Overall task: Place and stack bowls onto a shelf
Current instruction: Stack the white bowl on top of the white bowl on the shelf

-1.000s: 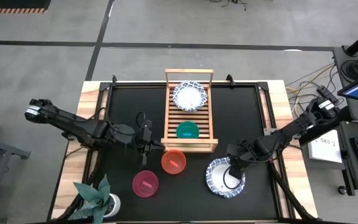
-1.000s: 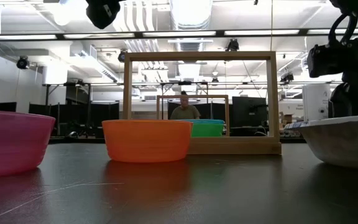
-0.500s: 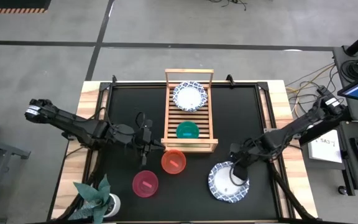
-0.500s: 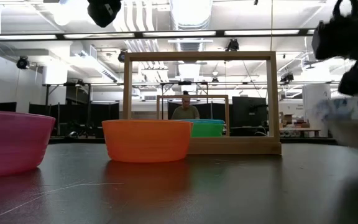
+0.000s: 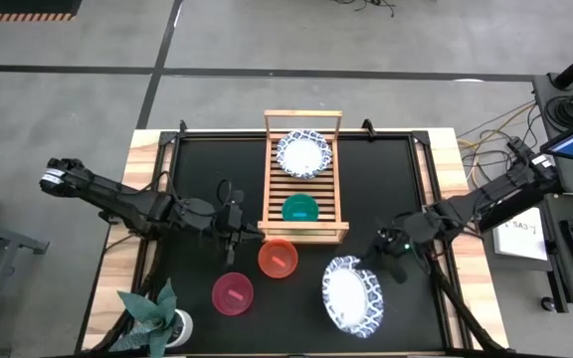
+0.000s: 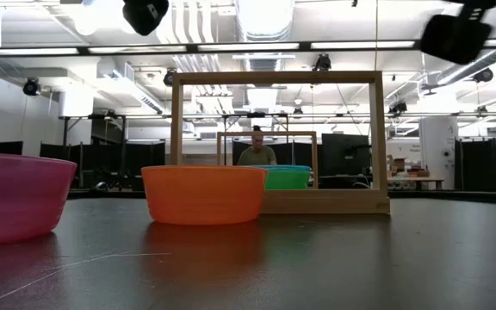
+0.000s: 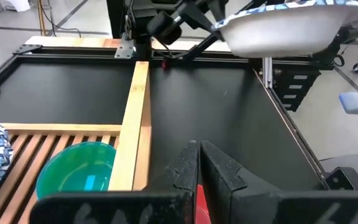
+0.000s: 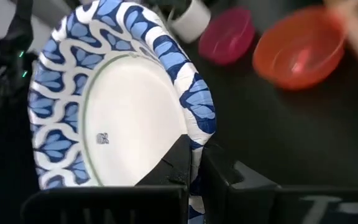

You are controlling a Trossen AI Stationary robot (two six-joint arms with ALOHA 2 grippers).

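The right tool (image 8: 194,163) is clamped on the rim of a white bowl with a blue patterned rim (image 5: 350,294), holding it up off the surface near the front edge, right of centre. The wooden shelf (image 5: 337,187) stands at the middle of the surface's back half; a second blue-rimmed bowl (image 5: 303,154) sits at its back end and a teal bowl (image 5: 299,208) near its front end. An orange-red bowl (image 5: 278,259) rests on the surface just in front of the shelf, and a magenta bowl (image 5: 233,293) lies nearer the front edge. The left tool (image 5: 233,228) hovers beside the shelf's left front corner, fingers nearly closed on nothing.
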